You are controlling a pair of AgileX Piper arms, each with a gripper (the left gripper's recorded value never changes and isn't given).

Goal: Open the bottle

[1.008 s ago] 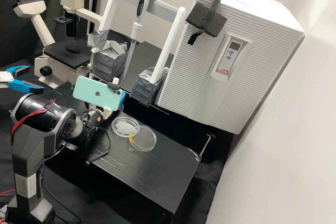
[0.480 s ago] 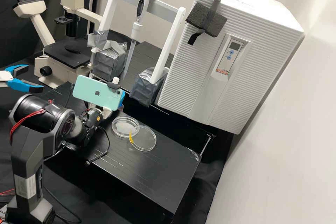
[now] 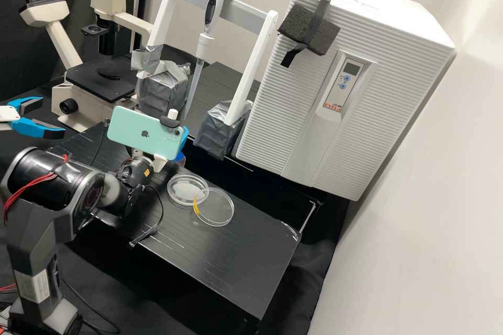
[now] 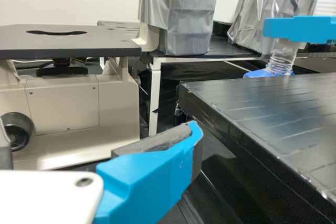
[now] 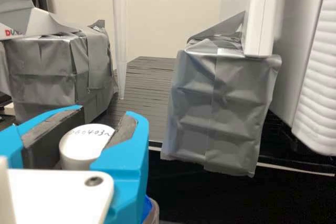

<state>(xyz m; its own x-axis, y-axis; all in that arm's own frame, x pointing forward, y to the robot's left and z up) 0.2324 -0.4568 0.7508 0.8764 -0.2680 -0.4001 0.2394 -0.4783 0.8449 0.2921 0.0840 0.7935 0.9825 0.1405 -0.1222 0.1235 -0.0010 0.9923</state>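
A clear bottle [image 4: 281, 59] stands upright near the rear edge of the black bench [image 3: 236, 256], with its white cap [image 5: 84, 142] lifted off above it. The right gripper [image 5: 93, 123] sits level with the cap, its blue fingers closed against both sides. The left gripper [image 3: 51, 118], spread open and empty, hangs well apart, beyond the bench's left edge.

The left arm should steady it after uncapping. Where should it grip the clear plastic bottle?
Probably its ribbed body, approached level from the side: the clear plastic bottle stands upright, and the right gripper is shut on its white round cap, lifted off above it, leaving the body below free for the open left gripper.
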